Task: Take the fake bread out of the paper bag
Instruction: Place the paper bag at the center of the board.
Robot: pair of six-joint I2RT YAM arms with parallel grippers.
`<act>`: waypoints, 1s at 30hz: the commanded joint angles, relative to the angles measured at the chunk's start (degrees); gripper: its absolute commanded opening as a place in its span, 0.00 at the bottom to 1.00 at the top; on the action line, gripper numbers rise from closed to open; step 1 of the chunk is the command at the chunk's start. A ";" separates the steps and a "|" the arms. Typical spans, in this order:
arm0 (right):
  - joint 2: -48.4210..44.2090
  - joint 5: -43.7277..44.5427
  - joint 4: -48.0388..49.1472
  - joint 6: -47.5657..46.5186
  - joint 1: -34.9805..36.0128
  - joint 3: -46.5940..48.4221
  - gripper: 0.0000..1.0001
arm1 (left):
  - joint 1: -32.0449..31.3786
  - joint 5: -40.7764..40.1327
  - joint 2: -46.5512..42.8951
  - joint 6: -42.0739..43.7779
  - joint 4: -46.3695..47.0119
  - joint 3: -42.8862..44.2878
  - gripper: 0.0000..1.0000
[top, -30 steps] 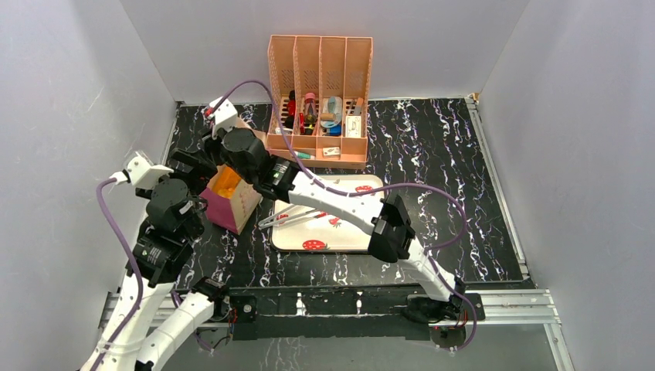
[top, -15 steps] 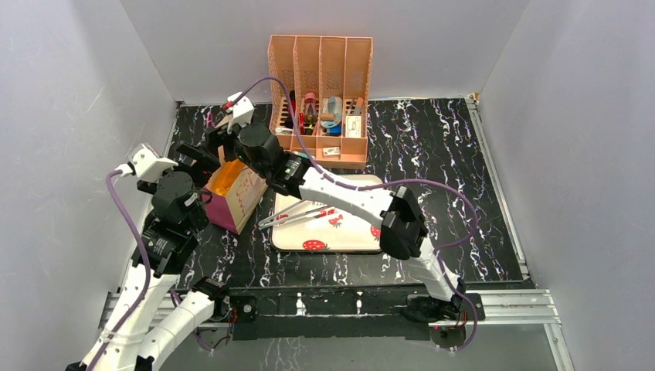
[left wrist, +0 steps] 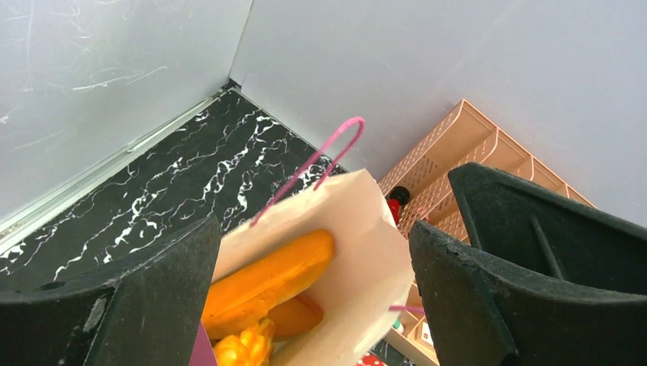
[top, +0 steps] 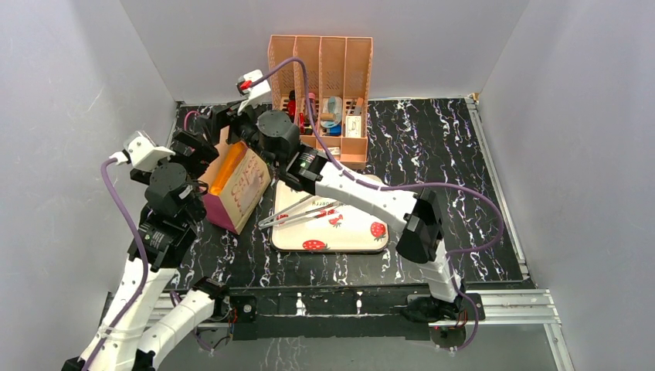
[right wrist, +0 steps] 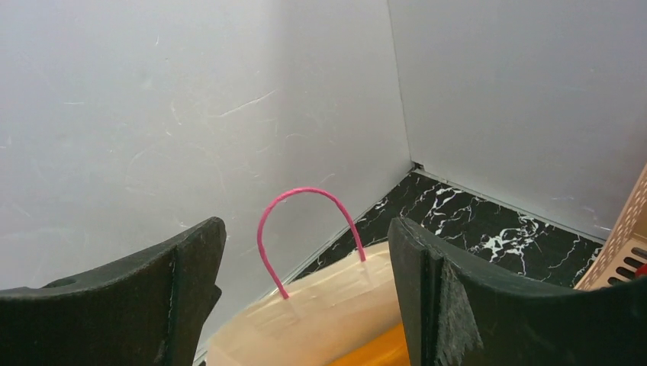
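The paper bag (top: 246, 188) stands at the table's left, tilted, its mouth open and its lettered tan face turned right. Fake bread lies inside: a smooth orange loaf (left wrist: 268, 277) over a second roll (left wrist: 296, 315) and a knobbly piece (left wrist: 243, 348). My left gripper (left wrist: 311, 252) is open, its fingers either side of the bag's mouth and nothing held. My right gripper (right wrist: 305, 229) is open and empty above the bag's far wall (right wrist: 320, 313), with a pink handle (right wrist: 304, 192) showing between its fingers. From above, the left gripper (top: 202, 158) and right gripper (top: 230, 124) flank the bag's top.
A white strawberry tray (top: 363, 239) lies right of the bag with metal tongs (top: 297, 216) on it. A peach organiser (top: 320, 58) holding small items stands at the back wall. Grey walls close in at left and back.
My right gripper has opened and pulled up and back from the bag's mouth. More of the bag's lettered face shows. The left gripper opened a little wider.
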 commanded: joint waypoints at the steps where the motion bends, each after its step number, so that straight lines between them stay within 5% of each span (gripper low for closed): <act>1: -4.14 2.48 4.27 -1.04 0.31 -1.51 0.78 | -0.16 0.82 0.73 3.13 1.47 3.12 0.94; 8: -9.37 12.47 7.75 -4.34 -1.36 -7.18 0.80 | -0.15 4.15 6.83 8.31 0.39 8.48 0.98; 15: -15.85 19.16 5.96 -3.56 -5.87 -14.43 0.82 | 0.24 11.06 23.97 12.88 -13.20 28.18 0.98; 23: -24.98 21.14 6.14 -3.50 -8.76 -26.21 0.85 | 12.02 23.40 38.73 14.44 -30.59 46.75 0.98; 30: -28.16 19.57 6.90 -1.94 -9.50 -32.99 0.85 | 19.41 28.83 40.07 15.26 -32.77 47.01 0.98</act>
